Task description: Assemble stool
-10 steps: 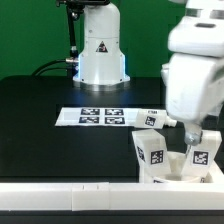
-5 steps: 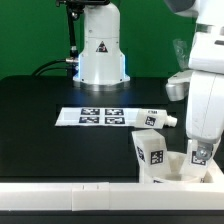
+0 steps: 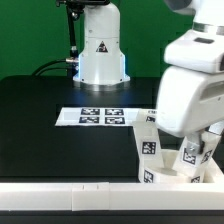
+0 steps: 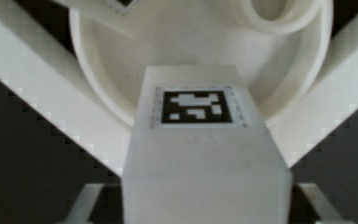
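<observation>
The small white plastic stool stood partly assembled at the near corner of the black table [image 3: 50, 100], on the exterior view's right. There the long white edge bars [image 3: 60, 186] met, probably so the pieces could be pushed against something firm.

The round white ring-like seat [image 4: 114, 60] sat flat in that corner. In the wrist view it lay just behind a stubby white blocky leg [image 4: 195, 160], whose square tag faced the camera.

The arm's end effector [image 3: 196, 143] was down among the parts. The leg ran straight through the middle of the wrist view, which would suit a grip. The fingertips were clamped on it. I judged the leg was being turned in the seat.

By count:
- **Seat:** one.
- **Legs:** two tagged ones stood out in the exterior view, one nearer the table's middle [image 3: 150, 150] and one under the arm [image 3: 193, 155]. A third lay on its side near the marker board.
- **Edge bars:** two appeared in the wrist view.
- **Marker board:** the one thin marker board [image 3: 100, 117], bearing four tags, lay apart, mid-table.
</observation>
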You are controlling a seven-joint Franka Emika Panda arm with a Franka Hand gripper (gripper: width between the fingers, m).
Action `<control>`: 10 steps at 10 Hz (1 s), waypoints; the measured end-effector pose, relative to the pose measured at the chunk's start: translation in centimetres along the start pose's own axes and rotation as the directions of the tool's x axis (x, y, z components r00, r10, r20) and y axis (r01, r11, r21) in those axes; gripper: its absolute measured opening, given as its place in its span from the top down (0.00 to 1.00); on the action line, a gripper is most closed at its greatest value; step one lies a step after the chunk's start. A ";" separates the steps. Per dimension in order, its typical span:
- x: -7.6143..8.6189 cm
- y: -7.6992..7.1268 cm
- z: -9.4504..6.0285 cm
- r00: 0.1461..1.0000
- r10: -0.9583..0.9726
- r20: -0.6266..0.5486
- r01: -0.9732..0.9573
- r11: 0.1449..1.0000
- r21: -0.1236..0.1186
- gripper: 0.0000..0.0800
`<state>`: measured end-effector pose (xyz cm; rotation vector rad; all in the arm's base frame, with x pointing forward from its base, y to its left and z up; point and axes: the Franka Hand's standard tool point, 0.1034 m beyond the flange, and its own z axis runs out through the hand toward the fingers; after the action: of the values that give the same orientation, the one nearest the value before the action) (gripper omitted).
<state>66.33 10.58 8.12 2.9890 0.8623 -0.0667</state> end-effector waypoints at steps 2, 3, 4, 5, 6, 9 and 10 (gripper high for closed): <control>-0.1 0.3 0.2 0.987 0.163 0.005 -0.163 0.987 0.005 0.58; -0.2 0.3 0.3 0.980 0.198 0.006 -0.198 0.980 0.004 0.58; -0.1 0.3 0.3 0.933 0.359 0.005 -0.359 0.933 0.011 0.58; -0.4 0.7 0.4 0.839 0.544 0.007 -0.544 0.839 0.003 0.58; -1.1 1.2 0.8 0.708 0.706 0.015 -0.706 0.709 -0.008 0.58; -1.7 2.1 0.9 0.552 0.834 0.005 -0.833 0.552 -0.030 0.58; -1.8 2.4 0.9 0.497 0.868 0.002 -0.867 0.497 -0.033 0.58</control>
<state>66.02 7.57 7.38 2.9714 -0.7405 -0.0484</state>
